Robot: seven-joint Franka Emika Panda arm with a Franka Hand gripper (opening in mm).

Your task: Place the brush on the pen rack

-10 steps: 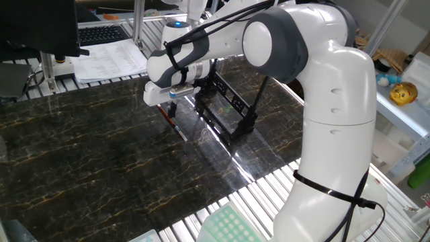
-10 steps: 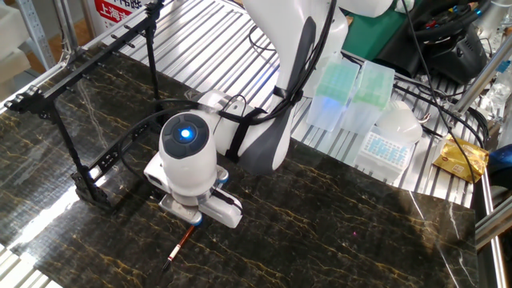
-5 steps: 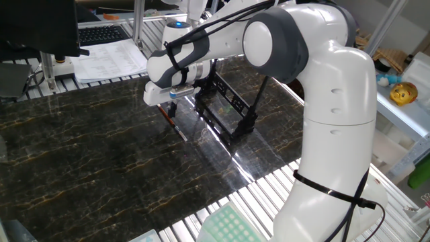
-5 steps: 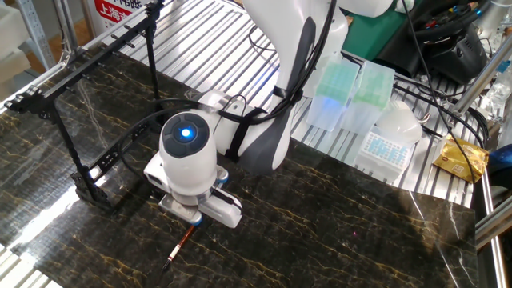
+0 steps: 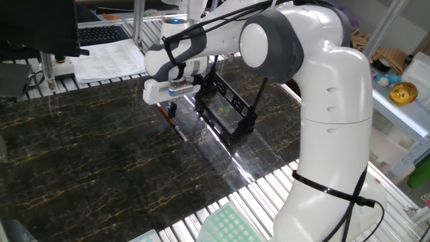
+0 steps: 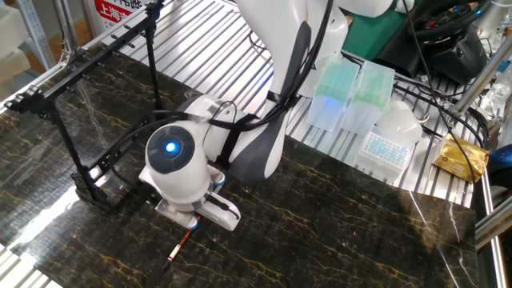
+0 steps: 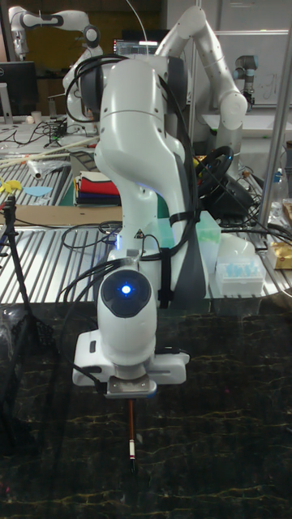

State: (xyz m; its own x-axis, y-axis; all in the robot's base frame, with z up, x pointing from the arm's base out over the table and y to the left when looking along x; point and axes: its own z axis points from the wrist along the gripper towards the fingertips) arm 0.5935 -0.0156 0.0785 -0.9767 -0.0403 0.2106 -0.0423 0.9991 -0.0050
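Note:
The brush (image 5: 175, 126) is a thin dark stick with a reddish-brown section, slanting down over the dark marble table (image 5: 80, 154). Its middle sits between the fingertips of my gripper (image 5: 169, 101), which is shut on it. The free end points towards the table's front; the brush (image 6: 179, 248) is also seen in the other fixed view, and as the brush (image 7: 132, 434) in the tall view. The hand hides most of the fingers at my gripper (image 6: 194, 227) and gripper (image 7: 131, 399). The pen rack (image 5: 227, 111), a black open frame, stands just right of the gripper, apart from the brush; the pen rack (image 6: 83, 128) rises left of the hand.
Papers and a keyboard (image 5: 107, 47) lie behind the table. Pipette-tip boxes (image 6: 352, 92) and a crumpled gold wrapper (image 6: 460, 158) sit on the slatted bench beyond the marble. A green rack (image 5: 225, 225) is at the front edge.
The hand has tilted a little over the brush's middle. The brush's free end stays in the same spot.

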